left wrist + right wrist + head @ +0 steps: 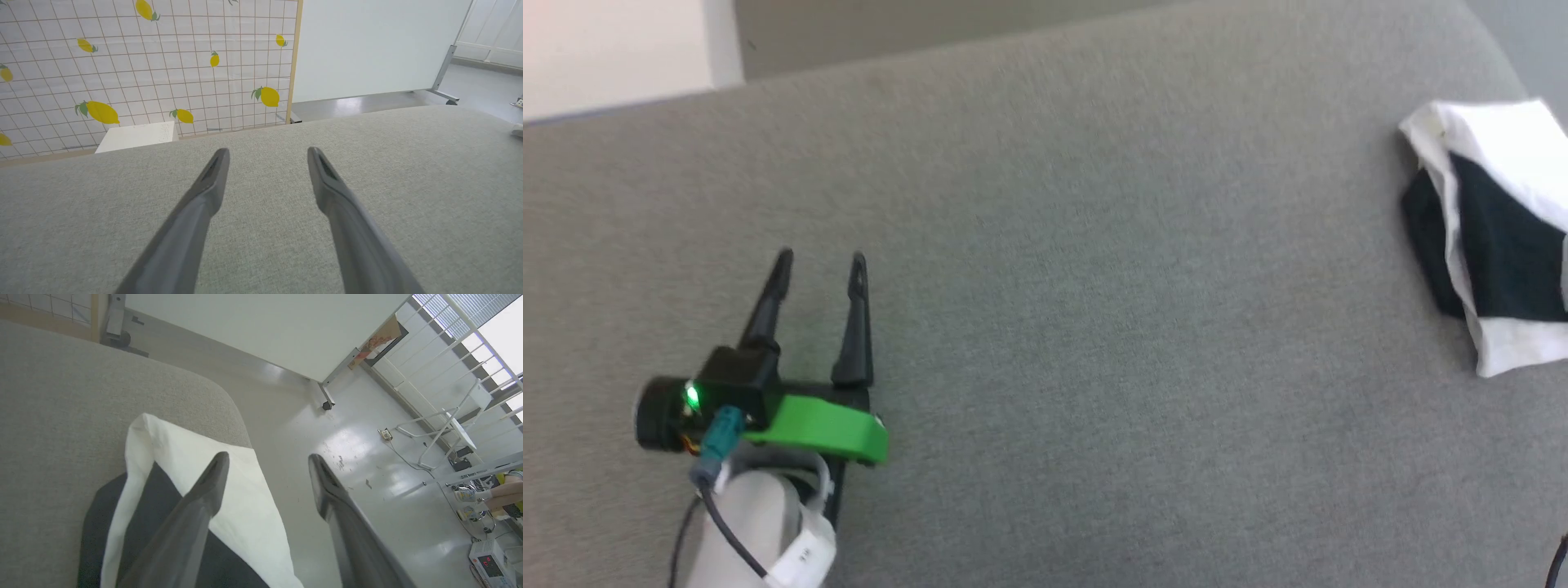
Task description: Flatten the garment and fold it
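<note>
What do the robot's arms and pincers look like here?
The left pincer has two long, tapered dark fingers on a bright green bracket. Beside it sits a round black camera with a green light, a teal plug and a dark cable. The forearm is pale grey with a white tag. The right pincer has matching fingers.

The grey counter (1094, 286) lies bare and wide between the left tool (821, 260) and the garment (1494, 229), so a tool can pass freely across it. The folded garment sits as an obstacle at the right edge of the counter, near the rounded corner. Beyond that edge is open floor (286, 428). Behind the far edge stand a white box (137, 136) and a lemon-print screen (163, 61)
</note>
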Tool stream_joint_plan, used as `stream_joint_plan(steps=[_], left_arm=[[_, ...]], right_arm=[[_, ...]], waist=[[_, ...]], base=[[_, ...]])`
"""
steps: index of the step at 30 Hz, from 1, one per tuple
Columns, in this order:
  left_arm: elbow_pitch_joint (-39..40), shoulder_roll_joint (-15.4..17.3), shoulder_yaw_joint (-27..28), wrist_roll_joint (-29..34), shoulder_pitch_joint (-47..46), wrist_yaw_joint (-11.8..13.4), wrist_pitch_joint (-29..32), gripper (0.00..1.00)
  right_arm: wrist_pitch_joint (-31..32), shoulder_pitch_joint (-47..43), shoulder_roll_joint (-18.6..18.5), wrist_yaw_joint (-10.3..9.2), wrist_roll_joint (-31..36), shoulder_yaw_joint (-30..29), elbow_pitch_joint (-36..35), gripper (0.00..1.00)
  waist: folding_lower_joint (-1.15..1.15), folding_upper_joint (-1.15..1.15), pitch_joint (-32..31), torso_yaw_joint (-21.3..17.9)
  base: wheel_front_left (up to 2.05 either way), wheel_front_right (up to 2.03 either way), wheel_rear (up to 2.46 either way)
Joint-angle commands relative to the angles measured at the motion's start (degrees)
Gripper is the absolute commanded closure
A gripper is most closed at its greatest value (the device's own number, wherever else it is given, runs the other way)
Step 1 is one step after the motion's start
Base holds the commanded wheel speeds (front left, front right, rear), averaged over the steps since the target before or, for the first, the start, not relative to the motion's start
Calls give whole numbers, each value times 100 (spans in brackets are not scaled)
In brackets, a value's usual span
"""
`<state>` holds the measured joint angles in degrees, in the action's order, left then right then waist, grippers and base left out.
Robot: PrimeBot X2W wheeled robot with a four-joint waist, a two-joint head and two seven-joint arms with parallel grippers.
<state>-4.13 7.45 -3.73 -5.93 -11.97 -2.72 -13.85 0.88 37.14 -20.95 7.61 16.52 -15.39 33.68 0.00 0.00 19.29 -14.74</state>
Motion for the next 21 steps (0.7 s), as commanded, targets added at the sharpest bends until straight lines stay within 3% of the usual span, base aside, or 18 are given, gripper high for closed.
stream_joint_plan(steps=[1,8,15,21], left_arm=[[-76,-39,-10,-81,88,31,-53,0],[-490,-236,-39,-335,431,86,-103,0],[-762,-313,-81,-477,614,128,-111,0],[-861,-337,-105,-505,716,147,-113,0]], right_arm=[[-94,-193,57,-12,-149,9,-146,0],[-441,-1402,509,-12,-1000,444,-1546,0],[-638,-2543,1292,-12,-1530,620,-2750,0],[-794,-3247,1690,-12,-1838,773,-3078,0]], waist=[[0,0,-784,430],[0,0,-1523,842],[0,0,-1882,1129],[0,0,-2014,1292]], base=[[0,0,0],[0,0,0],[0,0,0],[0,0,0]])
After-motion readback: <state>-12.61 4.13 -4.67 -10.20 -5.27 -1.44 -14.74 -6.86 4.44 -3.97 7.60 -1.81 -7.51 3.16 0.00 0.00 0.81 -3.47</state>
